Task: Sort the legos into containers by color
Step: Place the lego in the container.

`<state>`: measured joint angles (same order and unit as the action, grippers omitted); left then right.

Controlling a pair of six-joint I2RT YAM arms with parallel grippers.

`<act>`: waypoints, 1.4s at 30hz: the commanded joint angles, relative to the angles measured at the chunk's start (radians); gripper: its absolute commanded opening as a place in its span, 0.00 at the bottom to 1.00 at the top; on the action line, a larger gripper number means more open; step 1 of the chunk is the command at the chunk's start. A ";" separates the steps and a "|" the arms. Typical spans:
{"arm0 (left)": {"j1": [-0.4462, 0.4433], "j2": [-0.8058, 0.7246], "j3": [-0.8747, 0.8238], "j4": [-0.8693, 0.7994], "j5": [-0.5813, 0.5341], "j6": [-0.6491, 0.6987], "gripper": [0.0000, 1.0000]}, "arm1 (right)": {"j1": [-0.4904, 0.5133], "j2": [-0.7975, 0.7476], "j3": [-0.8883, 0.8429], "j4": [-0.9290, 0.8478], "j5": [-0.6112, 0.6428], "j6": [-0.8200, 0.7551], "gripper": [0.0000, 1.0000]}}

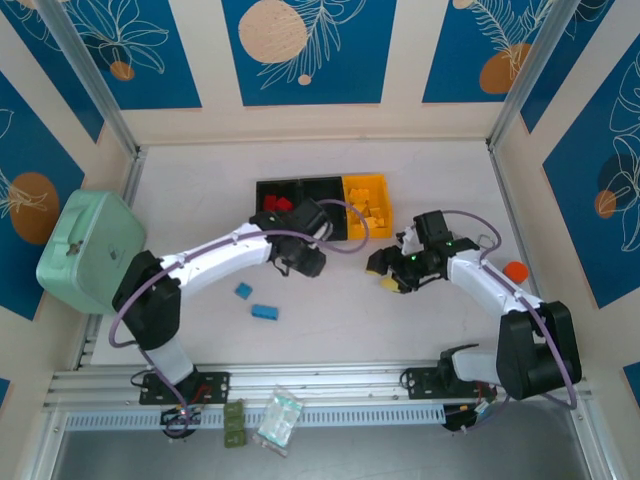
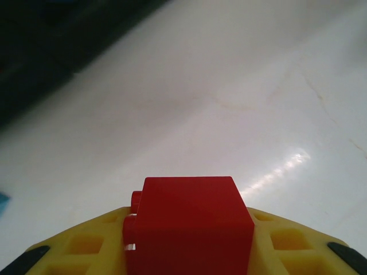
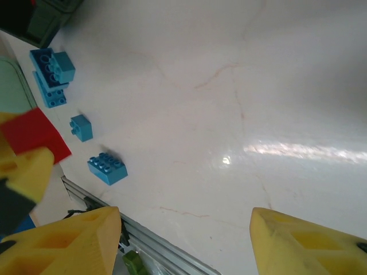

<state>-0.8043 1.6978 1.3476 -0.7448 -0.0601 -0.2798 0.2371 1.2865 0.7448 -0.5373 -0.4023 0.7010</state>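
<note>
Your left claw (image 2: 186, 252) pinches a red brick (image 2: 189, 220); clip the rim of the bin (image 1: 280, 184) and it could slip. Your right claw (image 3: 183, 229) is spread, empty.

Three joined plastic bins (image 1: 320, 183), two black and one yellow, stood in a row. Red studded bricks (image 1: 275, 203) lay in the left black one, yellow-orange bricks (image 1: 368, 215) in the yellow. Several light blue bricks (image 1: 264, 312) lay on the white table (image 1: 340, 320).
</note>
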 commanded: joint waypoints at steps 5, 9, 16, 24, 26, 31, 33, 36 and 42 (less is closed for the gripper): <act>0.166 0.046 0.162 -0.030 -0.023 0.009 0.36 | 0.069 0.079 0.089 0.032 0.023 0.029 0.62; 0.250 0.137 0.285 -0.059 -0.046 0.006 0.36 | 0.082 0.103 0.106 0.033 0.024 0.032 0.61; 0.341 0.303 0.470 -0.102 -0.078 0.019 0.37 | 0.079 0.092 0.095 0.029 0.033 0.037 0.61; 0.373 0.436 0.607 -0.103 -0.067 0.013 0.39 | 0.069 0.090 0.088 0.027 0.036 0.036 0.61; 0.373 0.466 0.640 -0.109 -0.066 0.010 0.39 | 0.067 0.091 0.087 0.027 0.037 0.035 0.61; 0.374 0.517 0.682 -0.091 -0.054 -0.009 0.40 | 0.065 0.085 0.074 0.032 0.039 0.043 0.61; 0.373 0.534 0.701 -0.094 -0.055 -0.012 0.40 | 0.066 0.081 0.067 0.033 0.040 0.045 0.61; 0.374 0.555 0.720 -0.093 -0.057 -0.014 0.42 | 0.065 0.076 0.060 0.034 0.044 0.048 0.61; 0.373 0.557 0.731 -0.093 -0.055 -0.018 0.49 | 0.064 0.072 0.056 0.039 0.043 0.054 0.61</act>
<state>-0.4358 2.2467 2.0396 -0.8276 -0.1169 -0.2874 0.3065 1.3838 0.8158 -0.4919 -0.3546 0.7422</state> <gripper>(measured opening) 0.489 0.614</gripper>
